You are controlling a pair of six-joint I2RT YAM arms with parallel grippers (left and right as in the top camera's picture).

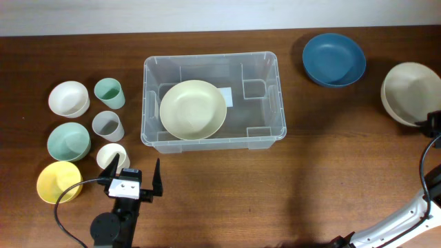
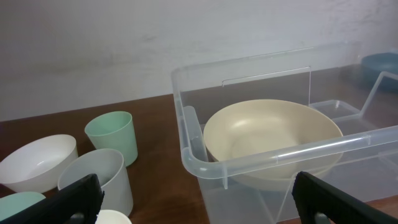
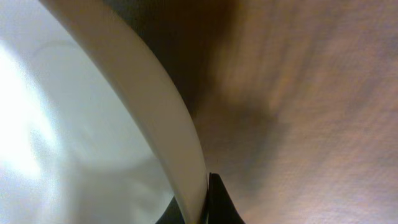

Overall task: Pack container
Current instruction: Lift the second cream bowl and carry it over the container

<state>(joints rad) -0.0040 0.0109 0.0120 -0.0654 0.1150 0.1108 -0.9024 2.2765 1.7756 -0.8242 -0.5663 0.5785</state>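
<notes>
1. The container (image 1: 146, 103) stands in the middle of the table (image 1: 275, 193), its long side running left to right.
2. The inner bowl (image 1: 193, 109) lies on the base in the container's left half.
3. Left of the container and apart from it, three cups stand in a front-to-back line: back cup (image 1: 109, 92), middle cup (image 1: 108, 126), front cup (image 1: 109, 153).
4. Further left, three bowls lie in a similar line: back-left bowl (image 1: 69, 98), mid-left bowl (image 1: 69, 141), front-left bowl (image 1: 59, 182).
5. The left gripper (image 1: 138, 165) is just in front of the front cup.
6. The far bowl (image 1: 334, 59) lies to the right of the container and behind it.
7. The rightmost bowl (image 1: 412, 91) lies near the table's right edge, with the right gripper (image 1: 431, 124) at its front rim.
</notes>
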